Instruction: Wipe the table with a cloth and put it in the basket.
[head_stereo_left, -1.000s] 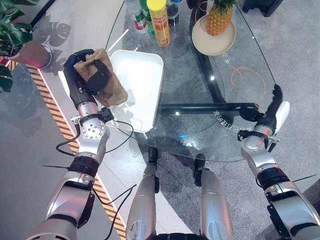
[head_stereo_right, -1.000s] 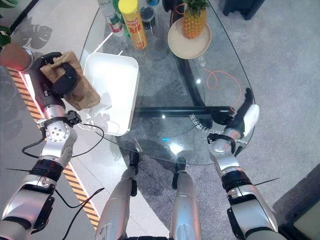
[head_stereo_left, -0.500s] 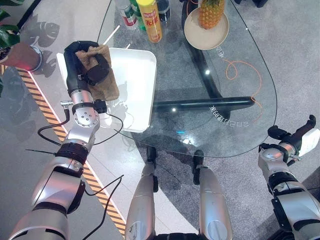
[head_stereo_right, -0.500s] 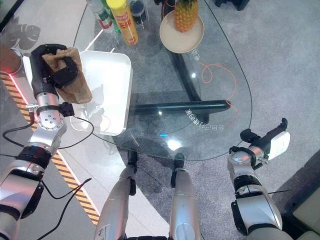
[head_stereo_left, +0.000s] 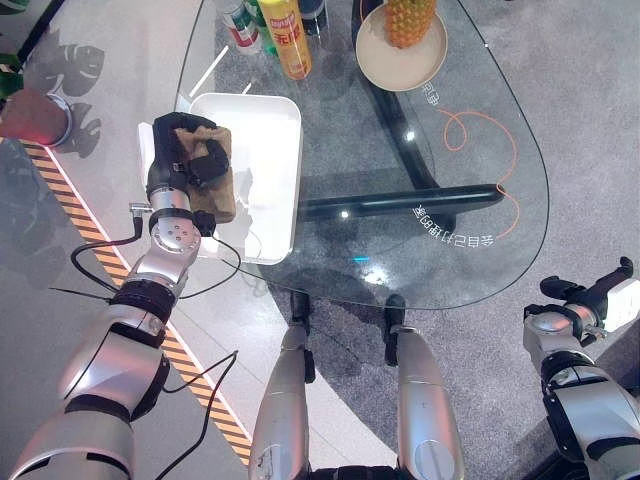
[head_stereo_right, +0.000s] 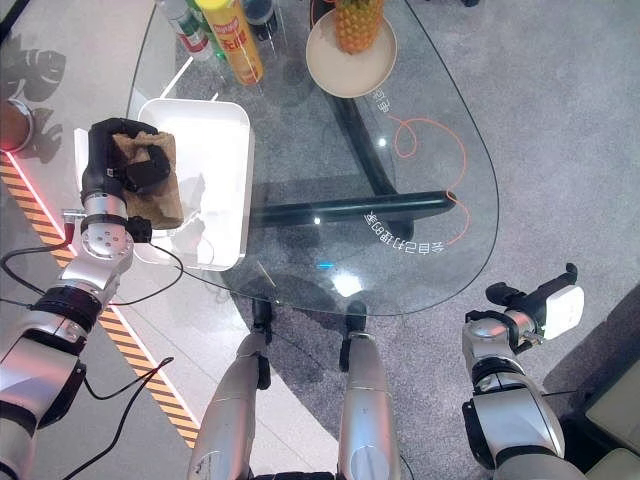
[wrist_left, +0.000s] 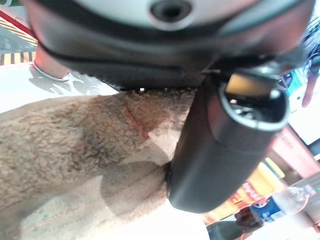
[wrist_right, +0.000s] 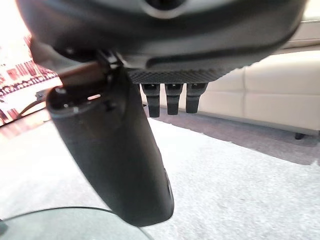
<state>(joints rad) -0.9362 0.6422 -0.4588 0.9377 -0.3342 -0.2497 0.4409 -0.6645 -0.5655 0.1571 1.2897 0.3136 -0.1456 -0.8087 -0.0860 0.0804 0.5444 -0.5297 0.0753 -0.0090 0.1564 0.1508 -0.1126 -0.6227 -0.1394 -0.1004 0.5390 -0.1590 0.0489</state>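
Observation:
A brown fuzzy cloth (head_stereo_left: 218, 185) hangs from my left hand (head_stereo_left: 175, 150), which is shut on it over the left rim of the white basket (head_stereo_left: 265, 150). The basket sits at the left edge of the glass table (head_stereo_left: 400, 230). In the left wrist view the cloth (wrist_left: 60, 140) bunches against the palm with the thumb (wrist_left: 220, 145) pressed over it. My right hand (head_stereo_left: 600, 290) hangs off the table's near right edge, above the grey floor. Its fingers (wrist_right: 167, 97) are straight and its thumb (wrist_right: 115, 150) holds nothing.
A yellow can (head_stereo_left: 285, 40) and bottles (head_stereo_left: 235, 20) stand at the table's far left. A pineapple (head_stereo_left: 405, 20) rests on a round plate (head_stereo_left: 400, 70) at the far side. A plant pot (head_stereo_left: 35, 115) and striped floor tape (head_stereo_left: 70, 200) lie left of the table.
My right hand has left the table's edge and dropped to the lower right. The camera has shifted. The left hand still holds the cloth by the basket's left rim.

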